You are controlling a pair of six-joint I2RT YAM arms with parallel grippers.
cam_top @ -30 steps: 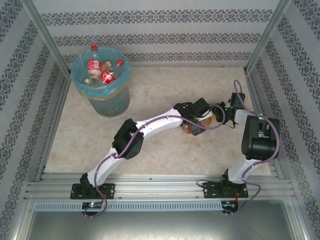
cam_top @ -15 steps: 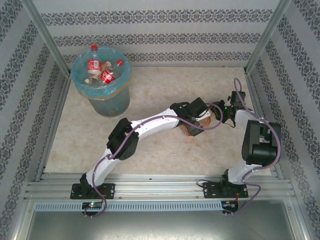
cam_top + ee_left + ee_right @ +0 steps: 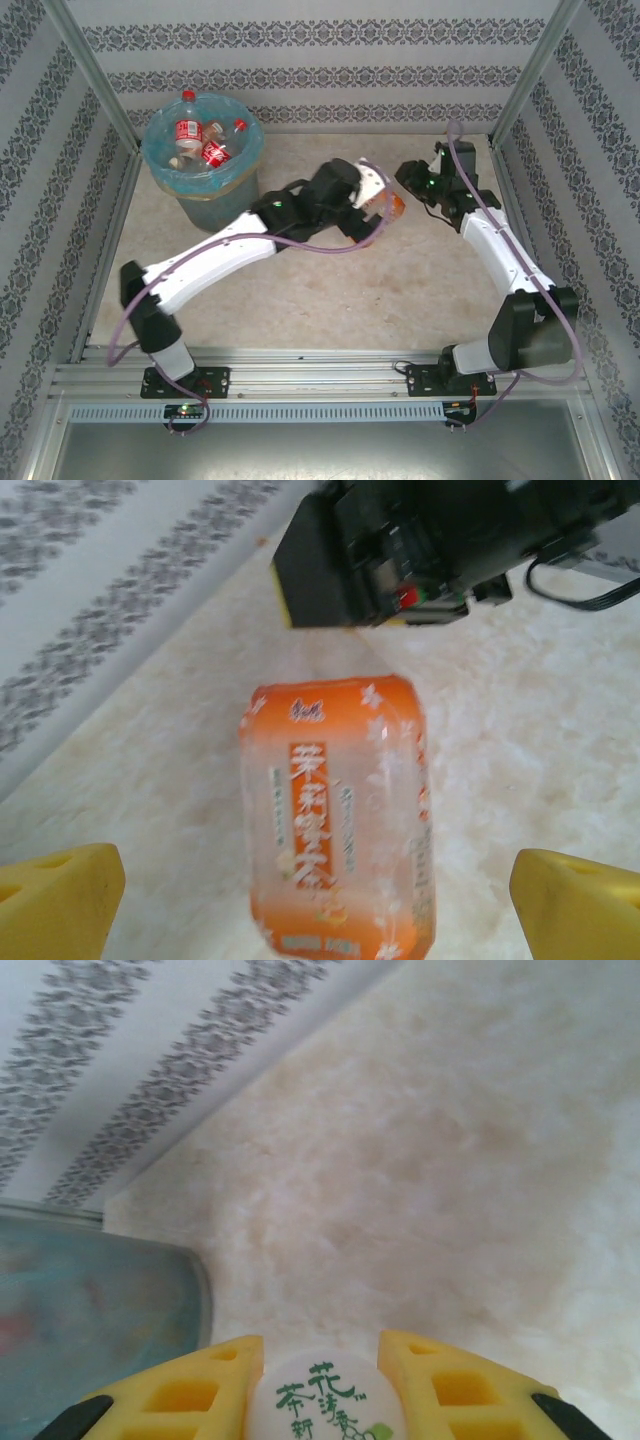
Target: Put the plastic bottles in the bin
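Bottle (image 3: 340, 815) farther back, in right tool (image 3: 322, 1357)

The bottle (image 3: 338, 815) is showing orange with white lettering; the left pincer fingers (image 3: 60, 900) are showing yellow, the worktop (image 3: 530, 760) mottled cream.

One bin (image 3: 228, 212), at least two red-labelled bottles (image 3: 188, 130) inside it, one orange-labelled bottle (image 3: 340, 820), two arms (image 3: 210, 262).

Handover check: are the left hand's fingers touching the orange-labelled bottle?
Apart. The left wrist view shows bare table between the orange-labelled bottle and both yellow fingers of the left hand.
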